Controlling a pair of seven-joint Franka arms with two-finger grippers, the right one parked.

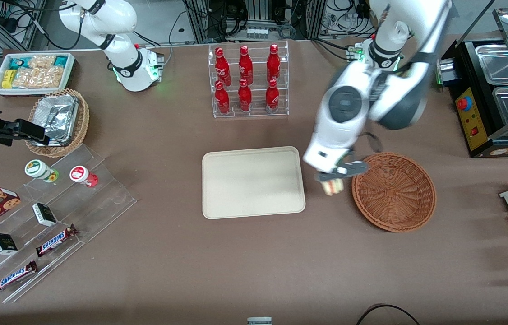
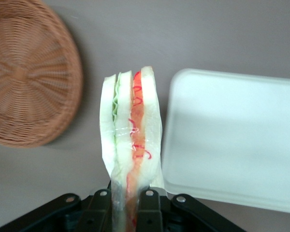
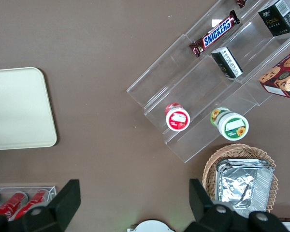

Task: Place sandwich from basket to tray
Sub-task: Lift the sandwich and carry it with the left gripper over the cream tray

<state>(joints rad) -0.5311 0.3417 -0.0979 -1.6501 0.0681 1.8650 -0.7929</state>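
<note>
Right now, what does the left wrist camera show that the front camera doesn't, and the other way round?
Only the left wrist view shows the sandwich's cut edge up close, green and red layers under clear wrap, clamped in the pincer. Only the front view shows the cola bottle rack and the pincer hanging between tray and basket. Both show the tray, bare, and the basket, with nothing in it.

Clear-film-wrapped sandwich (image 2: 130, 140) in the black claw (image 2: 128, 203) between woven wicker basket (image 1: 394, 192) and matt tray (image 1: 254, 182).
</note>
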